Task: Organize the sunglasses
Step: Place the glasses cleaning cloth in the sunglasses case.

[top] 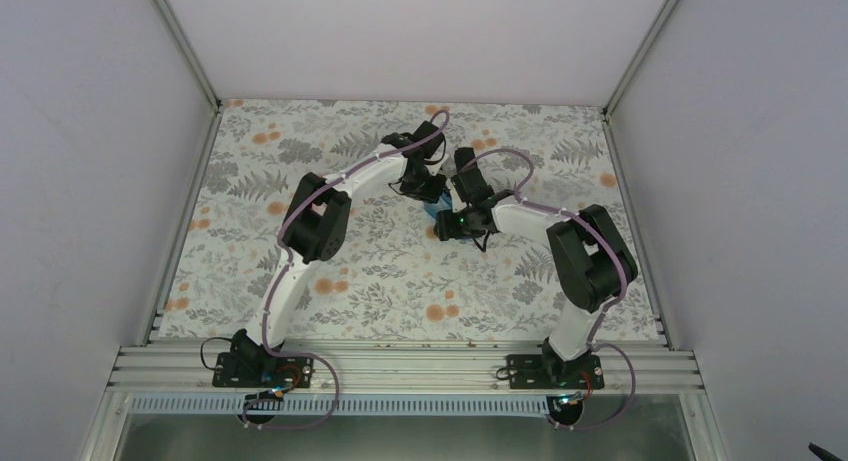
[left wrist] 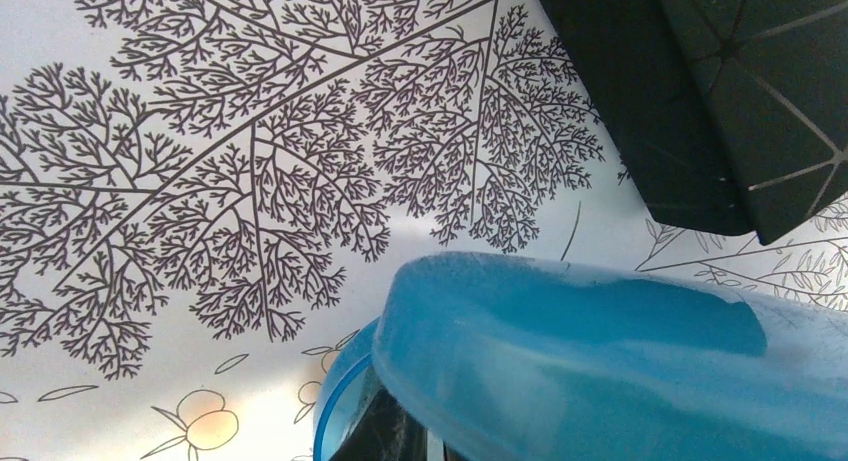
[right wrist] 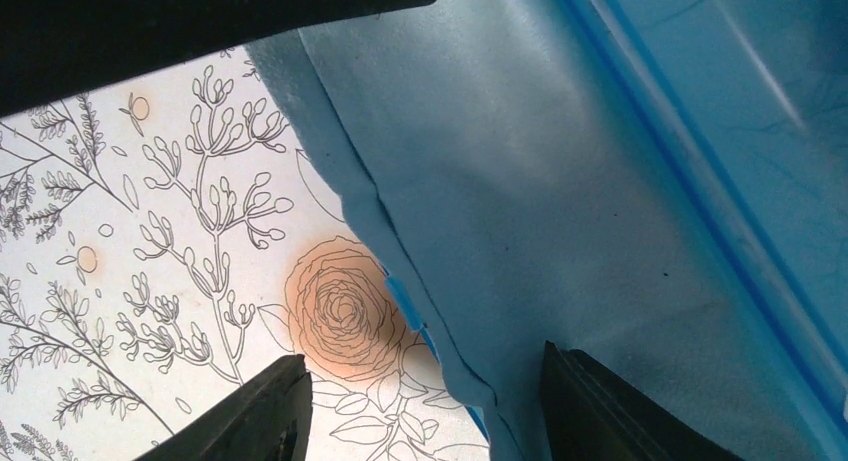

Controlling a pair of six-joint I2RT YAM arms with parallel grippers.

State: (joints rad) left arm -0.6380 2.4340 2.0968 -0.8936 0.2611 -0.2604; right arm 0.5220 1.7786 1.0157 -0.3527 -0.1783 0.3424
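Observation:
The sunglasses do not show in any view. A glossy blue case [left wrist: 620, 361] fills the lower left wrist view. Its lid stands raised, with one black finger [left wrist: 385, 436] of my left gripper [top: 432, 193] under it. The other finger is hidden, and the gripper looks shut on the lid. My right gripper [right wrist: 440, 406] is open, with the edge of a light blue cloth [right wrist: 520, 221] lying between its fingers [right wrist: 270, 411]. The case rim [right wrist: 720, 161] is just beyond. In the top view both grippers meet over the small blue case [top: 432, 211]; my right gripper [top: 447, 221] is beside it.
The table is covered by a floral patterned sheet [top: 380, 271], with grey walls on three sides. A metal rail [top: 400, 366] runs along the near edge. The black body of the right arm [left wrist: 720, 91] hangs close in the upper right of the left wrist view.

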